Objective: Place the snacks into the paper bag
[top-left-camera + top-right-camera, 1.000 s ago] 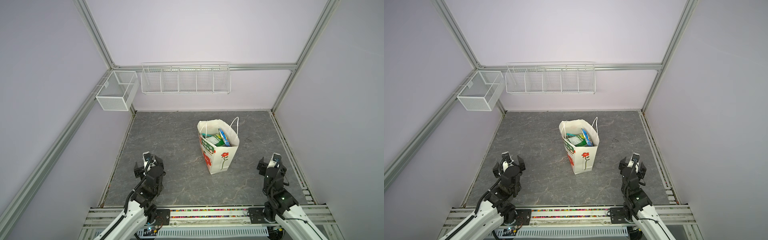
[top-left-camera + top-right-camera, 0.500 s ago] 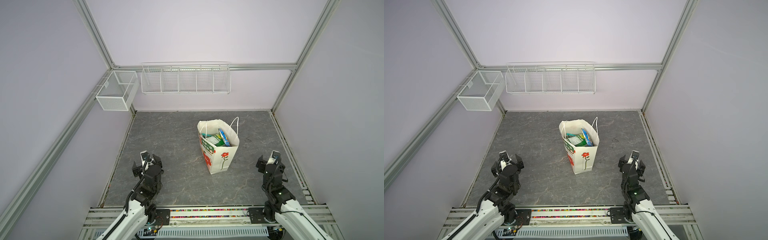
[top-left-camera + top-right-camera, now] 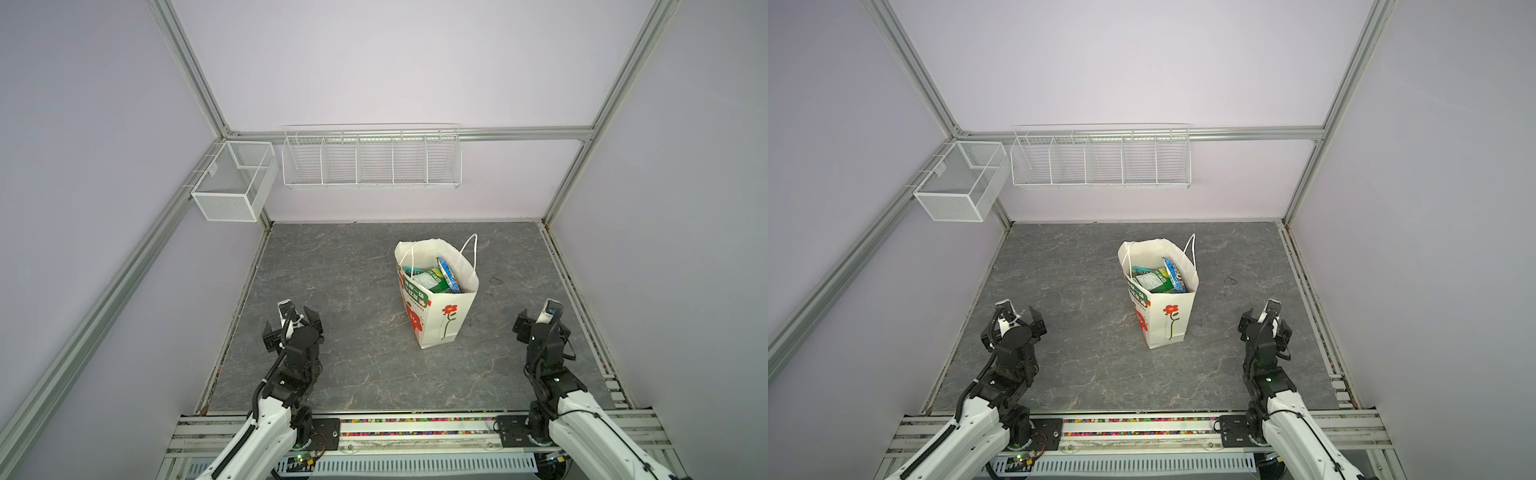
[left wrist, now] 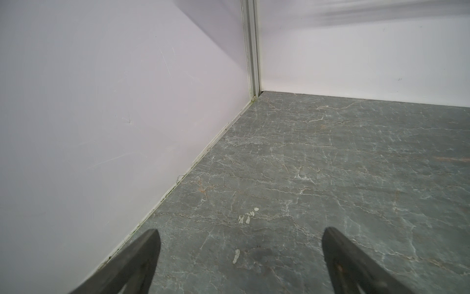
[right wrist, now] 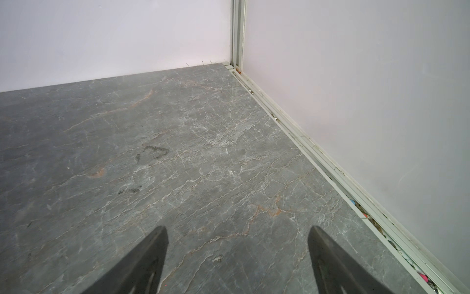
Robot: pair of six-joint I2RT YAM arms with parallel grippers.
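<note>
The snacks (image 3: 434,280) lie inside the upright paper bag (image 3: 444,332) in the middle of the surface (image 3: 353,374) and your left fingers (image 4: 137,262) and right fingers (image 5: 338,264) are wide and empty, so I think you should park both arms well away from it.

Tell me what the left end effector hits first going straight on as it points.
Likely the bare grey tabletop ahead of the left end effector; no object lies in that line. If it points flatter than it looks, the side wall would come first.
</note>
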